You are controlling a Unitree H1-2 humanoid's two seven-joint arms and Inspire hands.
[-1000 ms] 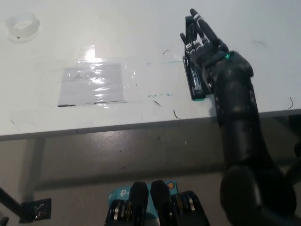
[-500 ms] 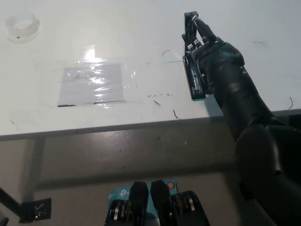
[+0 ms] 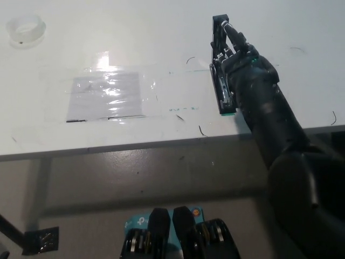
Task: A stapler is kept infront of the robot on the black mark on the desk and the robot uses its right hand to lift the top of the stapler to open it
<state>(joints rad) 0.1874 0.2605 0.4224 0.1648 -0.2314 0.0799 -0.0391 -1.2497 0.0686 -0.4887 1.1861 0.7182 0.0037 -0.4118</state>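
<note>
1. Toward the right part of the white desk [image 3: 161,32], near its front edge, the stapler [image 3: 223,100] is lying lengthwise, one end pointing at the front edge and the other at the far edge.
2. The black right hand [image 3: 237,56] is resting over the stapler's far half, with its fingers [image 3: 233,36] gripping the stapler's raised top at the far end.
3. The stapler's base is sitting flat on the desk, a green tip showing at its near end.
4. A clear taped sheet [image 3: 108,97] is lying on the desk's left part, well apart from the stapler.
5. A tape roll [image 3: 24,29] is sitting at the far left corner.
6. The left hand is not showing.
</note>
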